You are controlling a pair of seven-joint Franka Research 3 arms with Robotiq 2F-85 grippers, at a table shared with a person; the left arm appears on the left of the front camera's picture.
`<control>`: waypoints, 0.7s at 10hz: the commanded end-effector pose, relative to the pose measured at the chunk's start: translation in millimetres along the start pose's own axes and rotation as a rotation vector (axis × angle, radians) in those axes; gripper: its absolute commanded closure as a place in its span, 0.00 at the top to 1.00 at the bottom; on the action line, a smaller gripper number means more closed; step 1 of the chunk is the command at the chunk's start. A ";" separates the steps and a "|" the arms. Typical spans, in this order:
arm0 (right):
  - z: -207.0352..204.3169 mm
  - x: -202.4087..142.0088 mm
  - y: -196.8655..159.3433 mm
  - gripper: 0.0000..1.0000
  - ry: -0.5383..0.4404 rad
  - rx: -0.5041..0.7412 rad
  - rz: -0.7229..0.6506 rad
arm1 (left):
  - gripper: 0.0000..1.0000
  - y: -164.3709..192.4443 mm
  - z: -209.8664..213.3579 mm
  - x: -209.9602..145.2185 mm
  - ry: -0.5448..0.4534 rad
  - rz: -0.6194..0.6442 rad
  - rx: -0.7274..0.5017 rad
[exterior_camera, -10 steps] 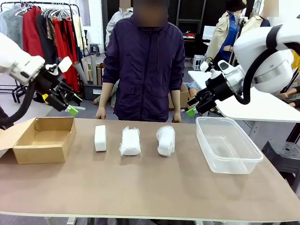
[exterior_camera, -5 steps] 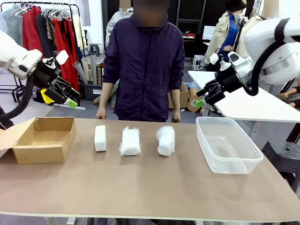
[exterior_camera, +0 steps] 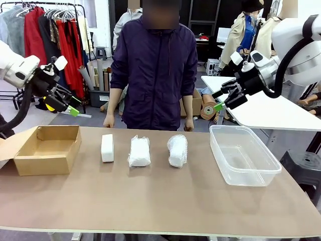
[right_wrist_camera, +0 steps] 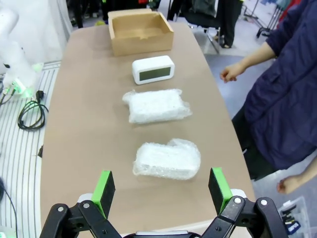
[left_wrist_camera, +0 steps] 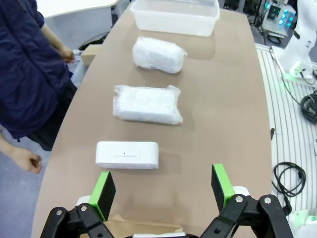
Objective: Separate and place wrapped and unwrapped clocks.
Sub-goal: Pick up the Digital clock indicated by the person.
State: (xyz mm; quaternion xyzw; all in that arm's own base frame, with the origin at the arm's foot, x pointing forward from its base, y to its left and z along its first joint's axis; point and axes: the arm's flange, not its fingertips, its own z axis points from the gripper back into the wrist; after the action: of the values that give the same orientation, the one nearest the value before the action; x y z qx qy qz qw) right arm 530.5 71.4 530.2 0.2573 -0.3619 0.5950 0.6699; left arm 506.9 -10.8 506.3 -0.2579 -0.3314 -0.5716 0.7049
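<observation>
Hovering up on the far left, the left gripper [exterior_camera: 69, 104] has its jaws spread wide with nothing between the green pads, well above the table [exterior_camera: 150, 201]. Right below it there's an open cardboard box [exterior_camera: 42, 164] sitting at the left end, flaps up, nothing visible inside.

Moving right, the three clocks sit in a neat row across the middle of the table, each one apart from the next. First is the bare clock [exterior_camera: 107, 147], a smooth white block near the box with its screen side turned to the right. Next is the first wrapped clock [exterior_camera: 139, 151], a flat-ish bundle in crinkly white wrap. Then the second wrapped clock [exterior_camera: 177, 150], a lumpier bundle of the same stuff.

Past that there's a clear plastic tub [exterior_camera: 247, 179] at the right end with nothing in it. The right gripper [exterior_camera: 223, 99] hangs in the air above the tub's far side, also wide open and holding nothing.

A person [exterior_camera: 153, 70] in a dark jacket stands at the far edge behind the clocks, arms down.
</observation>
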 end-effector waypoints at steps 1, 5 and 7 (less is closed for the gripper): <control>5.6 -1.7 -8.3 1.00 -0.049 0.026 0.020 | 1.00 10.9 2.7 -2.2 -0.024 -0.049 -0.003; 9.3 -16.5 -14.1 1.00 -0.039 0.028 -0.024 | 1.00 18.0 8.4 -2.6 -0.027 -0.060 0.026; 12.8 -21.5 -16.1 1.00 -0.041 0.025 -0.036 | 1.00 20.9 9.7 -0.4 -0.030 -0.059 0.021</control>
State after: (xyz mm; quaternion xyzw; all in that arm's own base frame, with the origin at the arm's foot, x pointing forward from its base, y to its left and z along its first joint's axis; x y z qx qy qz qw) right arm 538.5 48.7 517.4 0.2764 -0.3551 0.5796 0.6794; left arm 521.1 -0.9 510.7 -0.2431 -0.3457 -0.5831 0.6938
